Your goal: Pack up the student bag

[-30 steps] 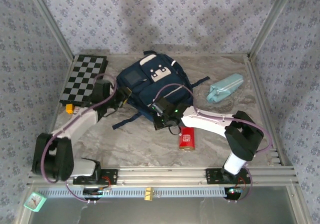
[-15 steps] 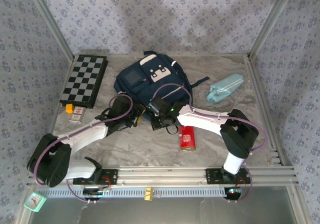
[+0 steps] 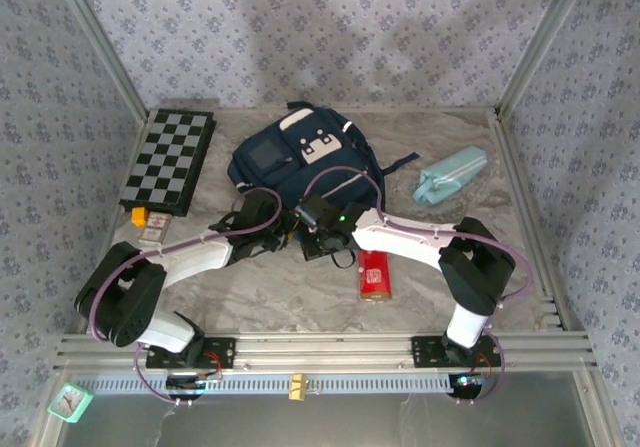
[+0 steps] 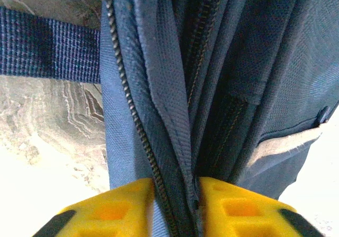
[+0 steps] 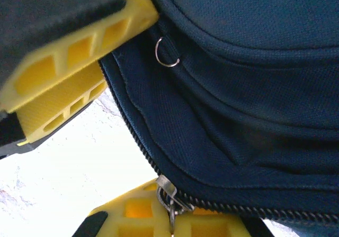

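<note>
The large navy blue fabric backpack (image 3: 292,162) lies flat at the middle back of the grey marbled table (image 3: 250,287), its near edge reaching both arms, where the left gripper (image 4: 176,186) clamps a fold of its zipper seam and the right gripper (image 5: 169,206), just beside it, is closed on the metal zipper pull (image 5: 164,186).

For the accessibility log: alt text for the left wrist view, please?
The left claw pinches a zippered fold of the navy student bag between its yellow fingers. A blue webbing strap crosses the marbled table at upper left.
</note>
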{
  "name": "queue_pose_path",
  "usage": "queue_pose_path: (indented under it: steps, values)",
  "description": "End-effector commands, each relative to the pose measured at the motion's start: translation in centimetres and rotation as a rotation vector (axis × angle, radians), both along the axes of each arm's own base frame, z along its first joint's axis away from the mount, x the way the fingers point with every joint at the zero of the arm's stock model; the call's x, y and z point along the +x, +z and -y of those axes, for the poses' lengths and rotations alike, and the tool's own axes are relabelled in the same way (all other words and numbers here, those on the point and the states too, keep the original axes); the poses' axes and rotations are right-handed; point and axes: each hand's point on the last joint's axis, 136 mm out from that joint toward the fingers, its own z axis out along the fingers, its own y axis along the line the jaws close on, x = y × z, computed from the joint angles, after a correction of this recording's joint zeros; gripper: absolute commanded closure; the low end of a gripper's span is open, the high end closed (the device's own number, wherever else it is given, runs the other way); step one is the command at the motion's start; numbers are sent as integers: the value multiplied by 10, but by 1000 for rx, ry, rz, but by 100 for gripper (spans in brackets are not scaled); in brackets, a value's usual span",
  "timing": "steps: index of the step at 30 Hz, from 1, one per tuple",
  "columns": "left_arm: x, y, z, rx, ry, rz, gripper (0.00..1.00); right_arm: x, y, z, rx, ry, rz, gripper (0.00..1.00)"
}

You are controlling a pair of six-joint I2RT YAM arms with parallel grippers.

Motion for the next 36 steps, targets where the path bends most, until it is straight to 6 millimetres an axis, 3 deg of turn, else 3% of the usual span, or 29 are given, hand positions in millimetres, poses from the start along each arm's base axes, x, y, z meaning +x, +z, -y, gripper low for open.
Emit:
queue_pose_path:
  steps: [1,6,8,12,18,22,31,34,36]
  values:
    - [13,15,9,-39,33,50,81,-1,8,-8,3,9,11,100]
    - [13,13,0,-5,42,61,91,-2,5,-2,-20,5,9,100]
    - [13,10,-7,21,38,50,100,-3,7,1,-29,1,10,100]
    - [13,6,-33,88,41,21,100,-8,10,19,-60,-37,20,100]
    - [20,11,-73,166,47,37,100,-23,-3,67,-140,-92,-15,100]
    - [20,8,-90,189,66,23,100,-16,-6,93,-173,-161,-26,100]
    - [35,20,-131,215,120,41,100,5,2,133,-173,-268,-8,100]
    - [43,24,-134,227,107,55,100,15,7,133,-152,-255,20,100]
    - [51,27,-134,240,85,64,100,12,13,113,-105,-162,32,100]
